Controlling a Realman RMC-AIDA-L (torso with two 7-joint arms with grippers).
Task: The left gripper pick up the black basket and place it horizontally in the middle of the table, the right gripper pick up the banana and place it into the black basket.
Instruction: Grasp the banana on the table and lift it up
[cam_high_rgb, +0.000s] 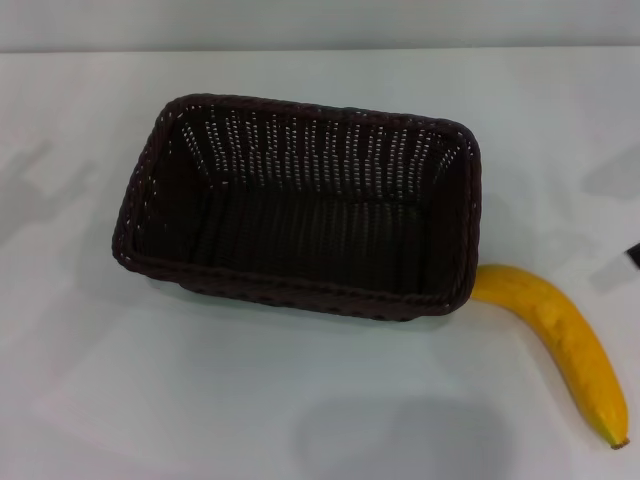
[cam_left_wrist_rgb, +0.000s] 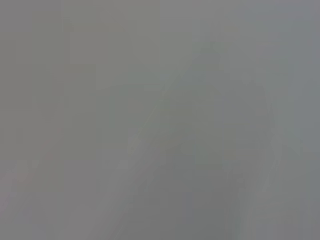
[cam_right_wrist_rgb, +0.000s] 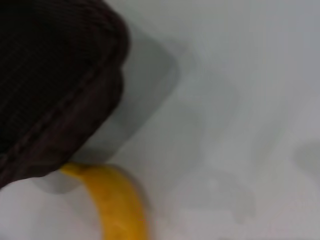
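The black basket (cam_high_rgb: 300, 205) stands empty on the white table (cam_high_rgb: 200, 400), near its middle, with its long side running left to right. The banana (cam_high_rgb: 560, 340) lies on the table to the right of the basket and nearer to me. Its stem end meets the basket's near right corner, and its brown tip points toward the front right. The right wrist view shows that basket corner (cam_right_wrist_rgb: 55, 85) and one end of the banana (cam_right_wrist_rgb: 117, 205) close below it. Only a small dark sliver of the right gripper (cam_high_rgb: 633, 255) shows at the right edge. The left gripper is out of view.
The left wrist view shows only a plain grey blur with faint shadows. A soft shadow lies on the table in front of the basket (cam_high_rgb: 400, 440). The table's far edge (cam_high_rgb: 320, 48) runs behind the basket.
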